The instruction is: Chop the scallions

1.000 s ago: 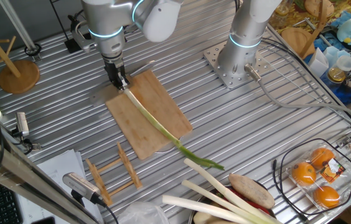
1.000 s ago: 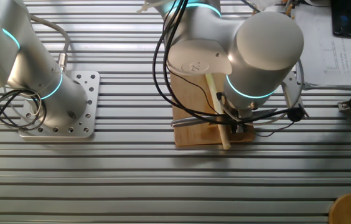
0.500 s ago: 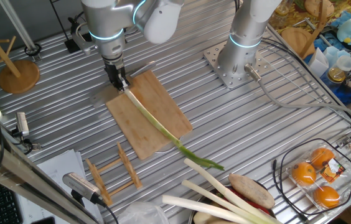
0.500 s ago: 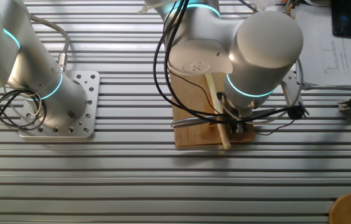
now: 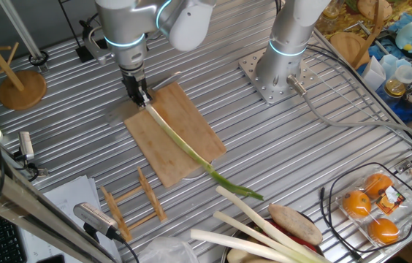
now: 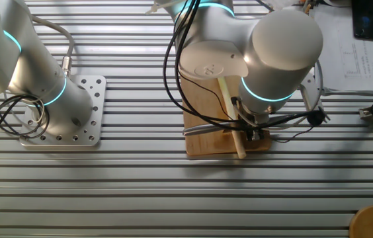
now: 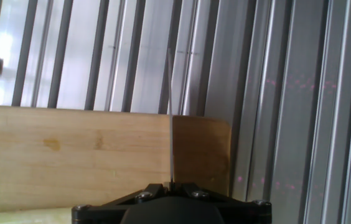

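Hand view shows the gripper (image 7: 171, 186) clamping a knife blade (image 7: 171, 124) edge-on over the cutting board (image 7: 70, 149); the scallion (image 5: 184, 150) runs toward 8 o'clock from it.

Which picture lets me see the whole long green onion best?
One fixed view shows it best: the whole scallion lies slanted across the cutting board, its green tip off the edge. The other fixed view shows only the pale end under the arm. The hand view shows perhaps a pale sliver at the bottom edge.
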`<state>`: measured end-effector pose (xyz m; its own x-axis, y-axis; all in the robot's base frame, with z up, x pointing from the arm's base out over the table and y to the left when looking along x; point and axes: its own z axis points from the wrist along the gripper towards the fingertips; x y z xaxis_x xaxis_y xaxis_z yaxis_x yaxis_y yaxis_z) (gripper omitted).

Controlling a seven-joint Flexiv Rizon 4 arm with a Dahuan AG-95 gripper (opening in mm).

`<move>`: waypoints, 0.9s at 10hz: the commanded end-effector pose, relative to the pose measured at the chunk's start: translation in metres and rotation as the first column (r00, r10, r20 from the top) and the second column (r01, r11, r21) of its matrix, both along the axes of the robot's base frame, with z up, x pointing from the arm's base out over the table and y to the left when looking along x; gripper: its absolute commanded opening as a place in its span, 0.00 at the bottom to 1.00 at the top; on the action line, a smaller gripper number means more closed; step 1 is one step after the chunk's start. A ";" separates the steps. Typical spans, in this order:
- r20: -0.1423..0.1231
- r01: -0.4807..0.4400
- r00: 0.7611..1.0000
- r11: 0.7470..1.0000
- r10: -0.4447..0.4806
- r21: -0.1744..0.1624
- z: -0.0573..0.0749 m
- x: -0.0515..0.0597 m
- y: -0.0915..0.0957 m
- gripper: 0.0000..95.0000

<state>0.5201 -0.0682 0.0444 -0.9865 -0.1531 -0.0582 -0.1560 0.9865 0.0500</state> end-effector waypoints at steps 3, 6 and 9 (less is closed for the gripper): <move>0.010 0.003 1.000 1.000 -0.003 -0.002 0.000 0.010 0.003 0.00; 0.007 0.005 1.000 1.000 -0.005 -0.006 -0.001 0.021 0.007 0.00; -0.014 -0.005 1.000 1.000 0.004 -0.020 -0.007 0.026 0.011 0.00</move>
<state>0.5449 -0.0578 0.0403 -0.9865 -0.1579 -0.0438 -0.1592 0.9868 0.0284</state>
